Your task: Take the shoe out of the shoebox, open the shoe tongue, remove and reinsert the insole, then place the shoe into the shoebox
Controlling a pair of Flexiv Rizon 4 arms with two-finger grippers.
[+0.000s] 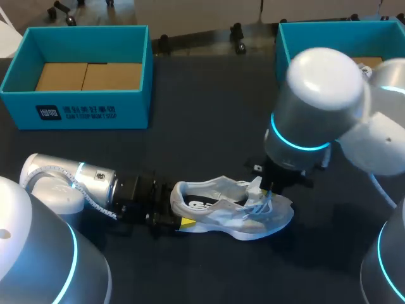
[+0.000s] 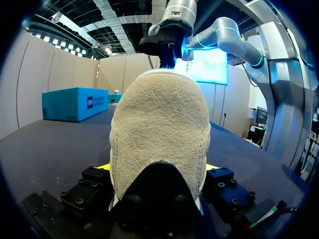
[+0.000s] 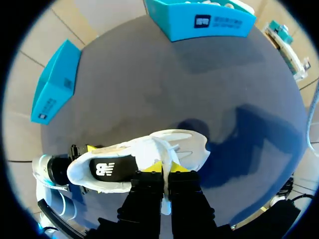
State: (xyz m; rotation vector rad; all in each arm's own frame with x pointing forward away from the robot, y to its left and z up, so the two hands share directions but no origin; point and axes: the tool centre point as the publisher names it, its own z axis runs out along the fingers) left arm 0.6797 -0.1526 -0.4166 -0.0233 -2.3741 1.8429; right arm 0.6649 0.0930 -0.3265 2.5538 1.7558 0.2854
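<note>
A white mesh shoe (image 1: 266,218) lies on the dark table, toe to the right. Inside it shows a black insole (image 3: 107,169). My left gripper (image 1: 180,218) comes in low from the left. Its fingers stand wide, one on each side of the padded heel (image 2: 159,124), and both touch it. From above, my right gripper (image 3: 163,169) is shut on the white tongue (image 3: 157,149) and holds it pulled up. In the left wrist view the right gripper (image 2: 167,50) hangs over the far end of the shoe.
A teal shoebox (image 1: 95,111) with a cardboard floor stands at the back left. A second teal box (image 1: 285,50) stands at the back right, partly behind my right arm. Bare dark table lies between the boxes and in front of the shoe.
</note>
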